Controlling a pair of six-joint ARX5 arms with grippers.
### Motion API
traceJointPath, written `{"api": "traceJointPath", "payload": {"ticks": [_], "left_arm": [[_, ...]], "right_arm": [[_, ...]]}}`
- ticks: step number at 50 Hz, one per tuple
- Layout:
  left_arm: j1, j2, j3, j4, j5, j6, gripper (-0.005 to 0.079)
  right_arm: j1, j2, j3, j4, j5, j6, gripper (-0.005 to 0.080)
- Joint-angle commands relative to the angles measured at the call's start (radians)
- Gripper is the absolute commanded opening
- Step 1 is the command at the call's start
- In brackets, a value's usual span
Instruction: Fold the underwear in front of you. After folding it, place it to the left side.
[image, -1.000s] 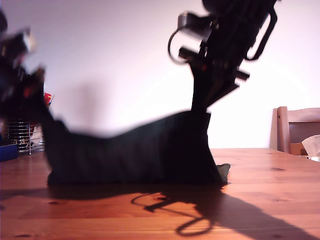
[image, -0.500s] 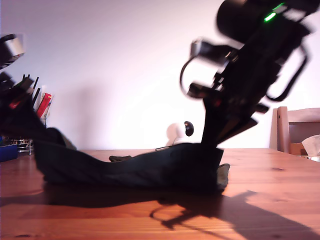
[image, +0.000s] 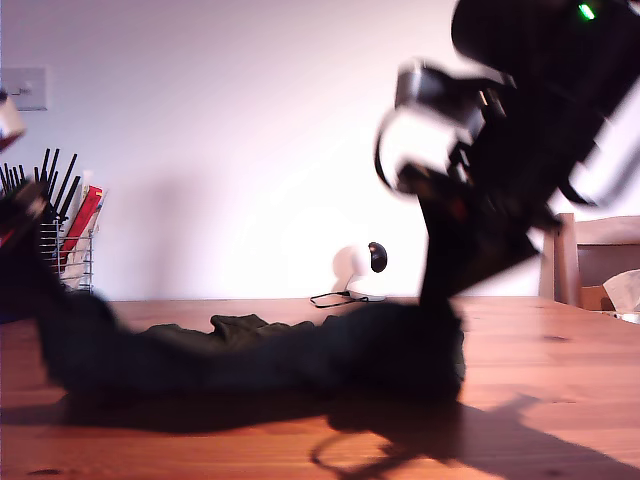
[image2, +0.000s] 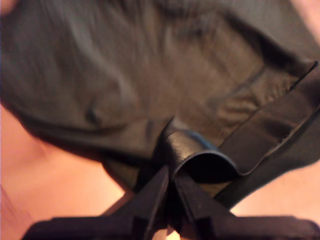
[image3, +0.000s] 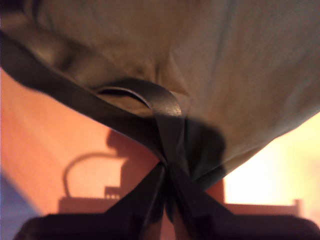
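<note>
**Holding the underwear at both ends, low over the table**

Gripping the underwear (image: 270, 355) from two sides, we have it stretched across the wooden table (image: 560, 350), its dark cloth sagging onto the boards through the middle of the exterior view. Our first gripper (image2: 169, 186) has its jaws pinched together on a folded loop of the wide elastic waistband, the rest of the garment spreading away beyond the fingertips. Our second gripper (image3: 167, 175) is likewise clamped tight on a twist of waistband, with the cloth fanned out past it and the gripper's shadow lying on the table beneath.

One arm (image: 500, 170) comes down at the exterior view's right, blurred, its end meeting the bunched cloth there. Another arm's end (image: 25, 215) shows at the exterior view's left edge, also blurred, where the garment rises off the table. We cannot tell from the wrist views which arm is which.

Far on the exterior view's left stands a wire basket (image: 68, 255) of utensils; a chair (image: 590, 260) sits at the far right.
</note>
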Motion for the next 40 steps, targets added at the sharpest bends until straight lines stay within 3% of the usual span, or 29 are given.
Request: {"api": "traceJointPath", "payload": {"ticks": [1,5,10,24,40], "left_arm": [[-0.004,-0.007,-0.012,-0.013,0.003,-0.003,0.0027],[-0.005,-0.007,-0.012,-0.041,0.003,-0.002,0.0113],[-0.005,-0.007,-0.012,-0.063,-0.001,-0.003,0.0187],[-0.008,-0.037,-0.011,-0.098,-0.013,-0.104,0.0196],[-0.011,-0.212,0.000,-0.133,-0.047,-0.111,0.0177]], "right_arm": [[0.010,0.006,-0.011,0.003,-0.012,0.021,0.0138],[0.010,0.006,-0.013,-0.014,-0.020,0.023,0.0248],[0.010,0.006,-0.013,-0.035,-0.023,0.023,0.0316],[0.010,0.006,-0.013,-0.165,-0.104,0.008,0.0339],[-0.022,-0.039,0.028,-0.195,-0.126,-0.027,0.0341]]}}
